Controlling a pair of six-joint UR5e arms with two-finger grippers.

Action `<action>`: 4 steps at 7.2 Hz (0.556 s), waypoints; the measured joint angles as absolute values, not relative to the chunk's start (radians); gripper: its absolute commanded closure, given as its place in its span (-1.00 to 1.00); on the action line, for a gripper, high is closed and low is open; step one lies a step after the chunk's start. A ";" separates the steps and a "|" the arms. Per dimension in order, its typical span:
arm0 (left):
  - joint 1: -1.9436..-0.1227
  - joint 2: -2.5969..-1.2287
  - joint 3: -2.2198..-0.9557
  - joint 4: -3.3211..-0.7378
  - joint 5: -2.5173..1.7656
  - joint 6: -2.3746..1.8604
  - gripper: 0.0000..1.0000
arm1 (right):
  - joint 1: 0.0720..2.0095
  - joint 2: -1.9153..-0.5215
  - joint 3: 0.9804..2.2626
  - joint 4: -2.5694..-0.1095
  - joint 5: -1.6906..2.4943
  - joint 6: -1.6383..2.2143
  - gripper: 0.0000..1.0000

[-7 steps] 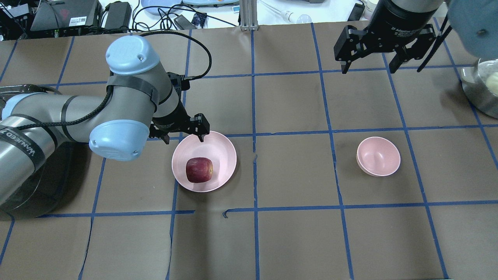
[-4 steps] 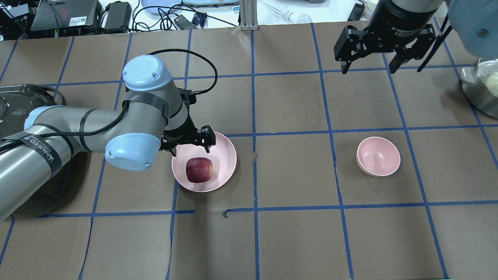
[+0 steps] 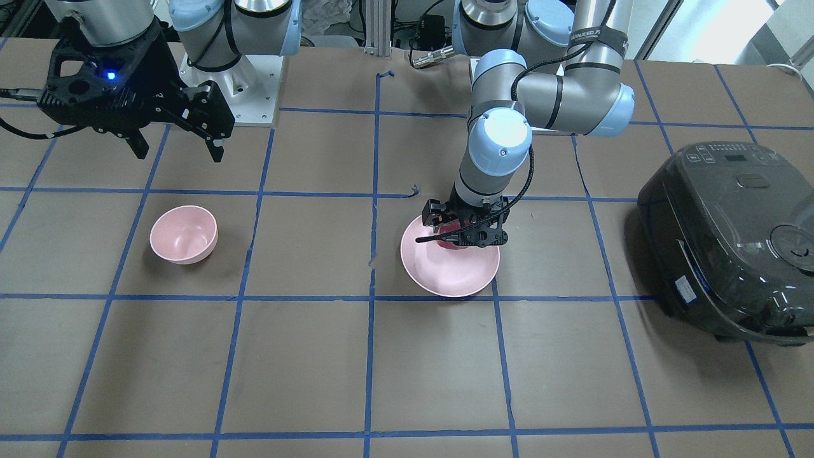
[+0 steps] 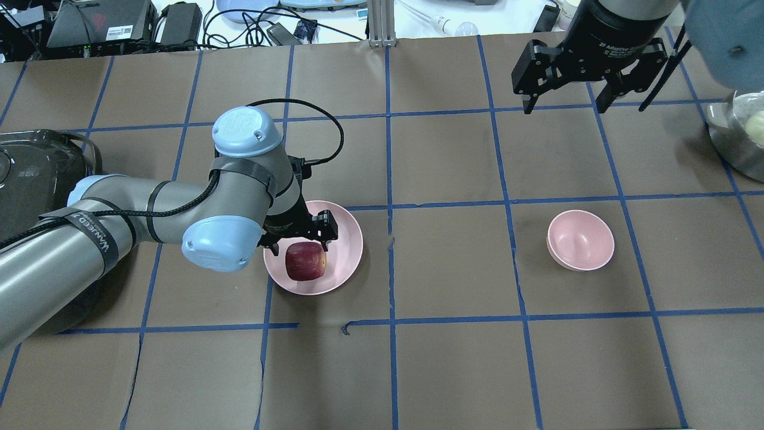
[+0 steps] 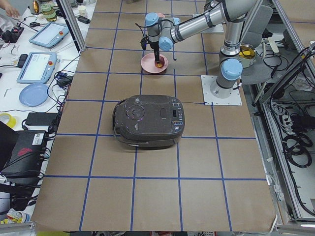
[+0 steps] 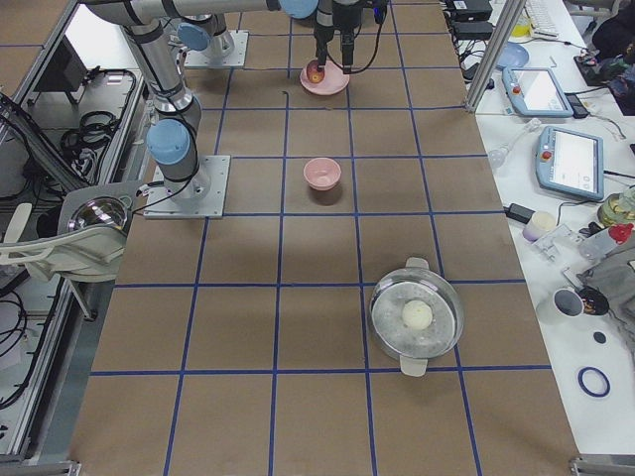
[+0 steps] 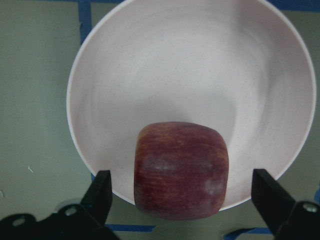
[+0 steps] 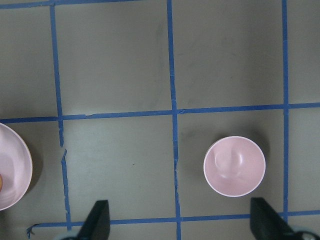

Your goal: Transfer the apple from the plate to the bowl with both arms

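Note:
The dark red apple (image 4: 305, 261) lies on the pale pink plate (image 4: 345, 239), toward its near-left side. My left gripper (image 4: 300, 243) is open just above the apple, with one finger on each side of it and neither touching. The left wrist view shows the apple (image 7: 181, 170) between the two spread fingers (image 7: 102, 192) on the plate (image 7: 190, 75). The small pink bowl (image 4: 580, 240) stands empty to the right. My right gripper (image 4: 565, 107) is open and empty, high above the table behind the bowl (image 8: 234, 166).
A black rice cooker (image 3: 731, 235) stands at the table's left end, beside my left arm. A steel pot (image 4: 740, 137) holding a pale ball sits at the far right edge. Blue tape lines grid the brown table cover.
My left gripper has moved from the plate's far rim toward the robot, to over the apple, and stays open. The right arm has not moved.

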State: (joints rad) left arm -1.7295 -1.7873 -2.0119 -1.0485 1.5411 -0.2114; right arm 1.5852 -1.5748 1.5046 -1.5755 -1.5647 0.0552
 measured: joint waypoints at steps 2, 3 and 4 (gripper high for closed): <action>-1.741 -1.818 -2.023 -1.022 1.541 -0.206 -1.00 | 1.586 -1.572 1.505 -1.576 -1.564 0.056 -1.00; -1.751 -1.835 -2.025 -1.014 1.543 -0.207 -0.95 | 1.586 -1.570 1.507 -1.576 -1.564 0.055 -1.00; -1.758 -1.845 -2.027 -1.011 1.546 -0.209 -0.85 | 1.586 -1.568 1.509 -1.573 -1.564 0.054 -1.00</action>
State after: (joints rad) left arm -1.7580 -1.8450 -2.0268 -1.0109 1.5464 -0.2086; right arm 1.5855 -1.5679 1.5086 -1.5734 -1.5643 0.0536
